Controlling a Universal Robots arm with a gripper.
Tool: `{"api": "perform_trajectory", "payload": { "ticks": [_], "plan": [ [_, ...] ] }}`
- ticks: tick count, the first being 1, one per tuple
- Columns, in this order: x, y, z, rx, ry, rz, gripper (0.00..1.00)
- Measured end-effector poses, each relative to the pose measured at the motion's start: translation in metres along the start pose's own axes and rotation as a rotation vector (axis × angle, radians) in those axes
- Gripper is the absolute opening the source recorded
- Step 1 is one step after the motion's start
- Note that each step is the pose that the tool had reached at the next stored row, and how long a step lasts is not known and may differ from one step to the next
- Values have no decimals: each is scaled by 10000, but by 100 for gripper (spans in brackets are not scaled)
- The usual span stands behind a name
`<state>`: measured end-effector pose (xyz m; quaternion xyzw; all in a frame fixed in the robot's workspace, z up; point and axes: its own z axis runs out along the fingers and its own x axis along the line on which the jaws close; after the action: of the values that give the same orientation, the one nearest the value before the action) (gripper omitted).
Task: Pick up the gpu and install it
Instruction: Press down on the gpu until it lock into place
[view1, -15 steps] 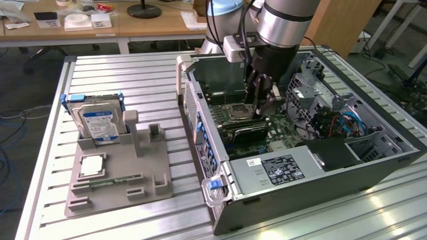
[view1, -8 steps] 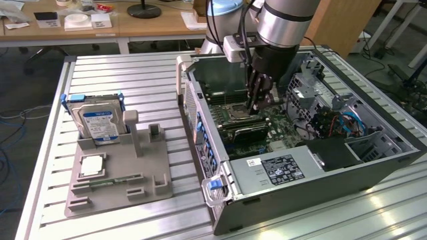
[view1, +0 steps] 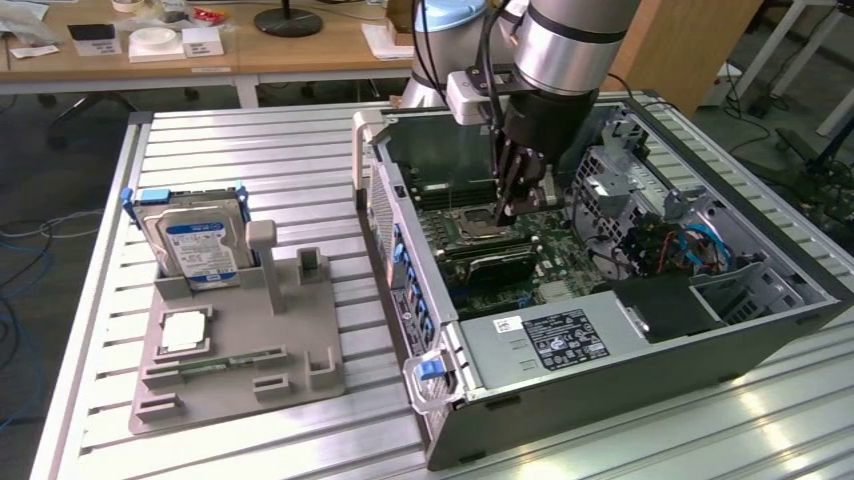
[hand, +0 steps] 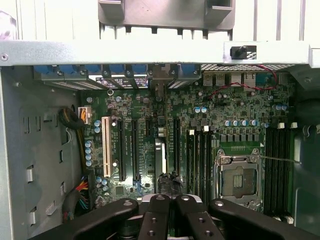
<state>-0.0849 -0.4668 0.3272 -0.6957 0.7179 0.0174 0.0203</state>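
The tool is inside the open computer case, its fingers together above the motherboard. The gpu stands upright in a slot just below the tool, so it seems already seated.

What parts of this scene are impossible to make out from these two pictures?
- Exterior view: the gripper sits inside the computer case; exactly how high its fingertips are above the black card below can't be made out.
- Wrist view: the fingertips are in view, but the closed gripper hides whatever lies under it.
- Exterior view: print on the hard drive label is too small to read.
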Motion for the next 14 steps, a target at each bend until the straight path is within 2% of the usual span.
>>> {"api": "perform_trajectory", "payload": {
  "ticks": [14],
  "plan": [
    [2,0,25,0,1,0,11]
  ]
}}
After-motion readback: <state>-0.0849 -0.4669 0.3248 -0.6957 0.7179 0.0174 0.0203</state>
